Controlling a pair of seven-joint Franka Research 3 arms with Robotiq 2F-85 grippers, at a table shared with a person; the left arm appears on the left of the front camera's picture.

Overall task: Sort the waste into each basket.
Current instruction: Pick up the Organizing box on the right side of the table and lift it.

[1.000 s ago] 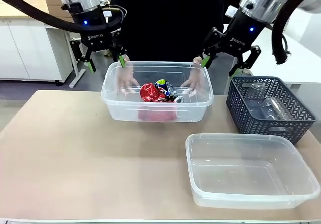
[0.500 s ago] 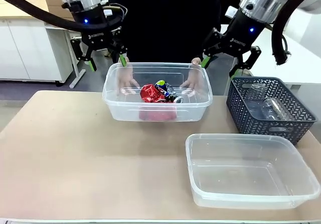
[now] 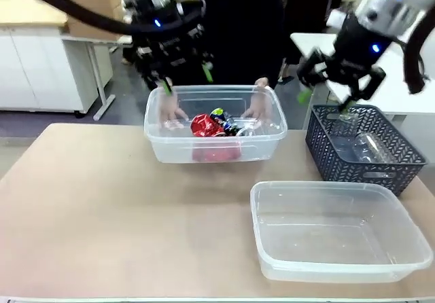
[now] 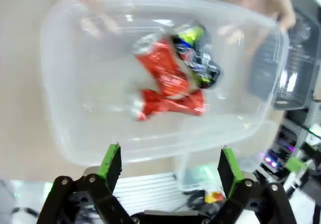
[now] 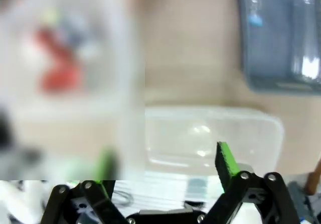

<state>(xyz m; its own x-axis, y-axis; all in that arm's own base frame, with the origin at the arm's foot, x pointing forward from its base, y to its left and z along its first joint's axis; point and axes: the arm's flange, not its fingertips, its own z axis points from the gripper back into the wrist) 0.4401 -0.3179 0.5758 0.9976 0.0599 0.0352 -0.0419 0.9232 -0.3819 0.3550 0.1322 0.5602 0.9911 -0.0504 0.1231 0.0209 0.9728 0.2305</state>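
Over the left end of the far clear tub (image 3: 158,147) hangs the left gripper (image 3: 185,80), jaws spread wide and empty. Below it the crushed cans (image 3: 207,126), red with one blue, lie huddled mid-tub, while a person's hands (image 3: 173,111) grip both ends. An off-centre descent could nip those fingers, knock the rim, or snag two tangled cans together. Rightward, the right gripper (image 3: 323,102), likewise spread and empty, hovers beside the dark lattice basket (image 3: 353,166), which holds a clear bottle (image 3: 370,147).

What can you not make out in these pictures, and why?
Right wrist view: crushed cans, smeared by motion blur; number unclear.
Front view: clear bottles in the grey lattice basket, behind its wall; number unclear.
Front view: person's hand, behind the wall of the clear tub; grip unclear.
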